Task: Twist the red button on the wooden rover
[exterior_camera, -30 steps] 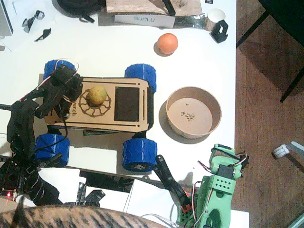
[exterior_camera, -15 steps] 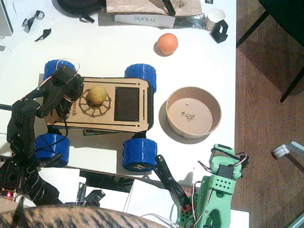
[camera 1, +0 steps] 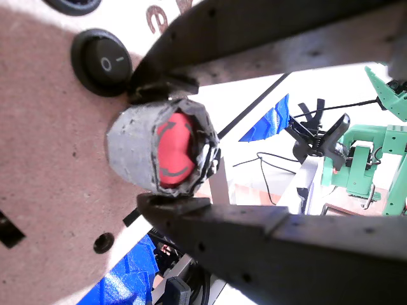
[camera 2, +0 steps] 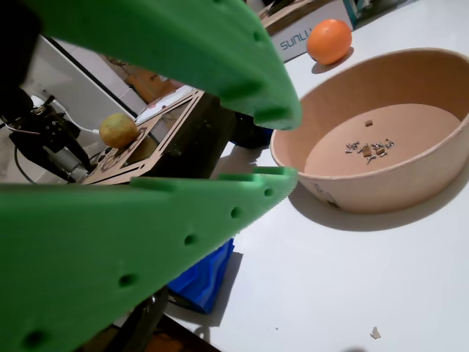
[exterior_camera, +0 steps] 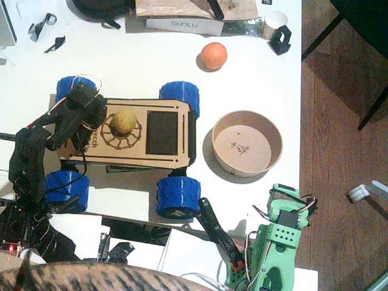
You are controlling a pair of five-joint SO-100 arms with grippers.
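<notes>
Two black jaws clamp one red button (camera 1: 175,151) on one wooden rover (exterior_camera: 133,130).

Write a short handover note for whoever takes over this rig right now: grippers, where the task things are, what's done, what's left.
Left gripper: black fingers shut on the small round red button in its grey sleeve, at the left end of the flat plywood rover with blue wheels.
Right gripper: green, open, holding nothing, parked near the round tan bowl.
Done: button grasped.
Left: the twist; whether it has begun can't be told.
</notes>
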